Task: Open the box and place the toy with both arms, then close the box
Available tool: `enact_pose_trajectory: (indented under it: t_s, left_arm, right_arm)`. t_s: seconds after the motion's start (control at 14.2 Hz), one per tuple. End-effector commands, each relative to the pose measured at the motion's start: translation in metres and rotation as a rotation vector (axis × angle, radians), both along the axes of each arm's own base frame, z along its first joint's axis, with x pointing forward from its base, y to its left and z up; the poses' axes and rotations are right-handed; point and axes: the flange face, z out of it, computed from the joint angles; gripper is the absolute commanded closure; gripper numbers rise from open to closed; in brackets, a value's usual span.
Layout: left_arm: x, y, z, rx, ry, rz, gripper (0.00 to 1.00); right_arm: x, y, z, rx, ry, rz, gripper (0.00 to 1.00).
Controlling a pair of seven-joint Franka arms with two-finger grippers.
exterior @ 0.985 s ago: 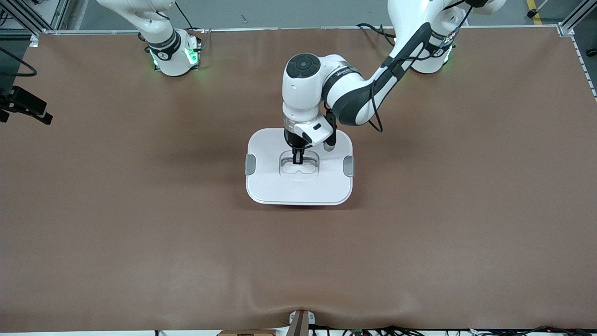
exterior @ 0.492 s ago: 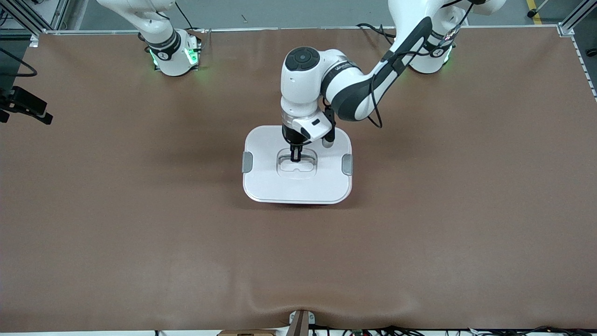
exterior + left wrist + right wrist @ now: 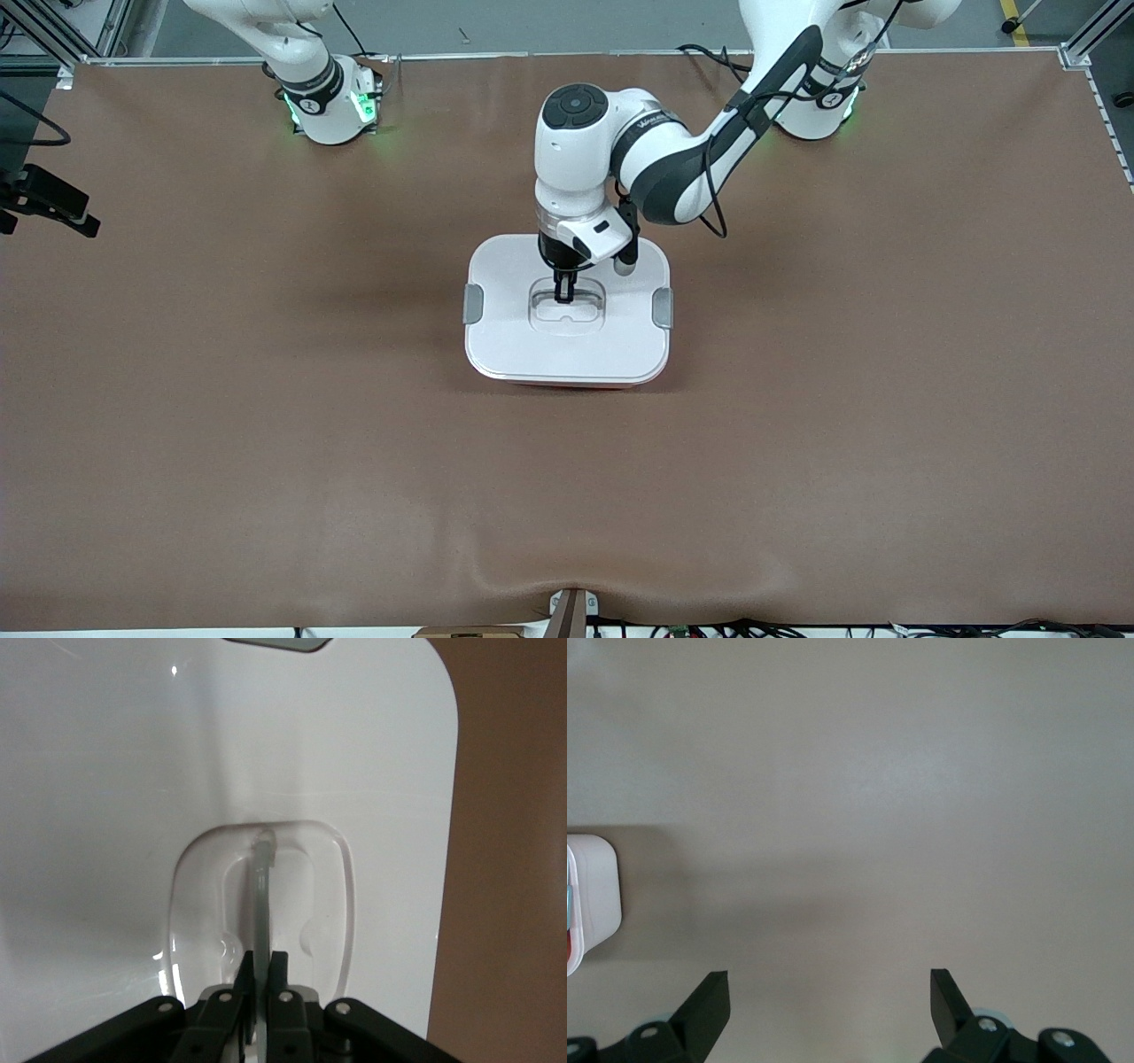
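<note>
Light: even and fairly bright overhead, falling on the matte brown table mat (image 3: 266,443).
Shadows: soft dark patches lay on the mat around the rounded white plastic lid (image 3: 514,341) and under the white left arm (image 3: 673,168).
Glare: small highlights showed on the glossy lid (image 3: 133,815) in the left wrist view.
Colour: the right wrist view looked pale and washed out.
Focus: the black left gripper (image 3: 259,979) was fairly sharp at close range.
</note>
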Motion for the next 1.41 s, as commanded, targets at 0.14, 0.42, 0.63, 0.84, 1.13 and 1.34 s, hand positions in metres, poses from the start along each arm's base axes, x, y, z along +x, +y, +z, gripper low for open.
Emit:
enact_pose_trajectory:
  t_s: [0.14,0.42,0.63,0.84,1.13,1.34]
  left_arm:
    - [-0.006,0.002,0.007,0.009,-0.025,0.011,1.0]
    - [-0.007,0.001,0.003,0.01,-0.021,0.009,1.0]
    - [-0.006,0.002,0.002,0.009,-0.022,0.009,1.0]
    - [-0.007,0.0,-0.001,0.009,-0.018,0.007,1.0]
    - [-0.005,-0.001,-0.007,0.006,-0.015,0.006,1.0]
    - [-0.006,-0.001,-0.008,0.007,-0.014,0.005,1.0]
  right_arm:
    - [-0.006,-0.001,0.005,0.022,-0.009,0.012,0.0]
    - [-0.006,-0.003,0.003,0.022,-0.004,0.01,0.0]
    - [-0.006,-0.002,0.003,0.022,-0.004,0.012,0.0]
    - [-0.005,-0.002,0.004,0.022,-0.014,0.012,0.0]
    - [-0.005,-0.002,0.004,0.022,-0.013,0.009,0.0]
    - [-0.004,-0.002,0.003,0.022,-0.012,0.01,0.0]
